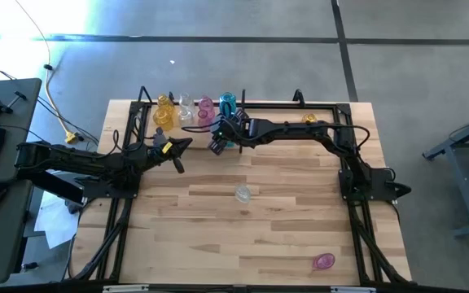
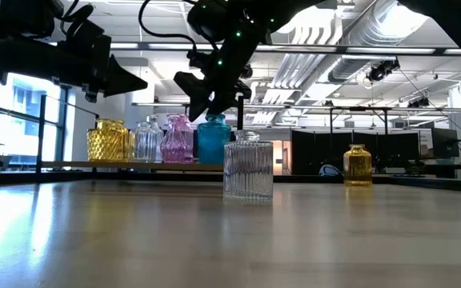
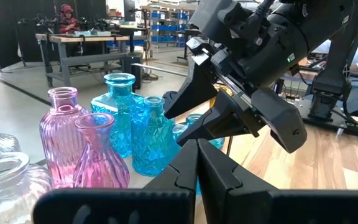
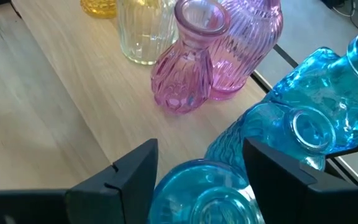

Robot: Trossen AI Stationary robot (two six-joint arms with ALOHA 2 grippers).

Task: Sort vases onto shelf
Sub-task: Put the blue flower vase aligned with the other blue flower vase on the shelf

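- i'm holding the right gripper [image 4: 194,168] over the shelf [image 1: 316,103], fingers apart around a blue vase [image 4: 207,193] among the blue and pink vases [image 4: 219,43].
- left gripper [image 1: 179,153], fingers together, is hovering nearby.
- a clear vase [image 2: 248,166] is standing mid-surface [image 1: 218,236].

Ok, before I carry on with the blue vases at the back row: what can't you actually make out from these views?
- High view: the right gripper covers the blue vases, so their count is unclear.
- Right wrist view: the nearest blue vase is cut off by the edge between the open fingers; contact can't be told.
- Low view: the clear jar hides part of the row.
- High view: the pink vase at the near edge is too small to tell whether it is upright.
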